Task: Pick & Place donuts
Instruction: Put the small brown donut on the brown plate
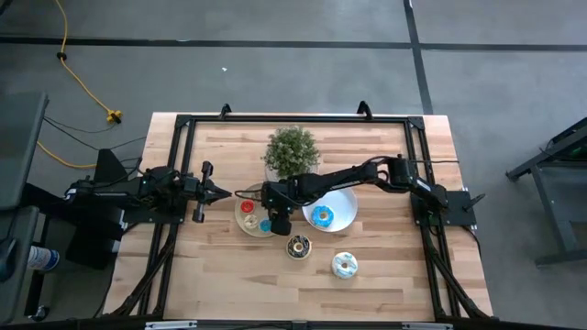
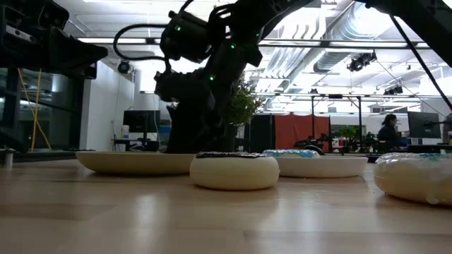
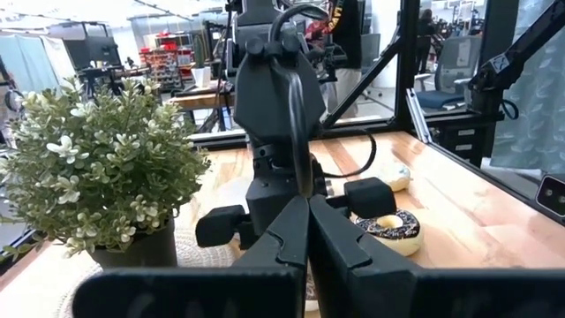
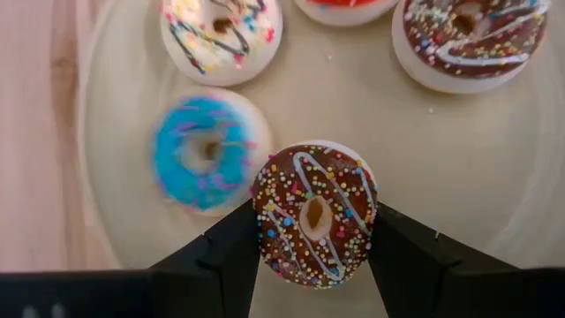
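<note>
My right gripper [image 4: 315, 265] hangs over the round tan plate [image 4: 115, 221], shut on a small chocolate donut [image 4: 315, 215] with coloured sprinkles. On the plate around it lie a blue donut [image 4: 203, 152], a white striped one [image 4: 221, 31], a red one [image 4: 344, 7] and a brown one [image 4: 468, 40]. In the high view this gripper [image 1: 278, 220] is at the plate's right side. My left gripper [image 1: 220, 192] waits shut and level at the table's left, touching nothing. My right gripper pinches the chocolate donut by two opposite sides of its outer rim [image 4: 265, 221] between its two fingers [image 4: 225, 256]. The fingers slant down from the table's right. The donut's iced face is tipped toward the wrist camera; whether it touches the plate, I cannot tell.
A white plate [image 1: 341, 203] with a blue donut [image 1: 322, 216] sits right of the tan plate. A dark-iced donut [image 1: 299, 246] and a pale blue-iced one [image 1: 345, 265] lie on the bare wood nearer the front. A potted plant [image 1: 292, 151] stands behind the plates.
</note>
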`<control>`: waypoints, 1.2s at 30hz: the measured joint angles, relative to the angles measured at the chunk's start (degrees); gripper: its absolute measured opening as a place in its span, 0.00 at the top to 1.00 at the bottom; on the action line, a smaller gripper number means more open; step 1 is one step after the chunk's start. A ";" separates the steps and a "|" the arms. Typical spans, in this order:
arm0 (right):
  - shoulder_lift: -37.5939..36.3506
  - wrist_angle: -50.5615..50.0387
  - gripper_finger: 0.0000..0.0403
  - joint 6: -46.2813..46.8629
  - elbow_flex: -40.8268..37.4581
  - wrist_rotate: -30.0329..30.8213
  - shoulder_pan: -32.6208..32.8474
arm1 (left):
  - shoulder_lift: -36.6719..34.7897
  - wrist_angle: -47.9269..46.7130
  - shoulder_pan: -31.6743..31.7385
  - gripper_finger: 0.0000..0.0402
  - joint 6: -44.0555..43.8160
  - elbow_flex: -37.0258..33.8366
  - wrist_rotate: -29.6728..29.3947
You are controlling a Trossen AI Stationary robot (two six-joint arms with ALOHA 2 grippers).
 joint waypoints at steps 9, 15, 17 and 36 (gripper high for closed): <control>0.09 -0.02 0.55 -1.30 0.02 0.98 0.03 | 0.00 0.00 0.00 1.00 -0.02 0.00 0.02; 0.09 -0.09 0.55 -1.89 0.02 1.03 0.02 | 0.00 -0.02 0.02 1.00 -0.01 0.00 0.02; 0.09 -0.14 0.55 -2.88 0.02 1.05 0.02 | 0.00 -0.02 0.00 1.00 -0.02 0.00 0.02; 0.11 -0.13 0.55 -3.06 0.00 0.01 0.00 | 0.00 -0.02 0.00 1.00 -0.02 0.00 0.07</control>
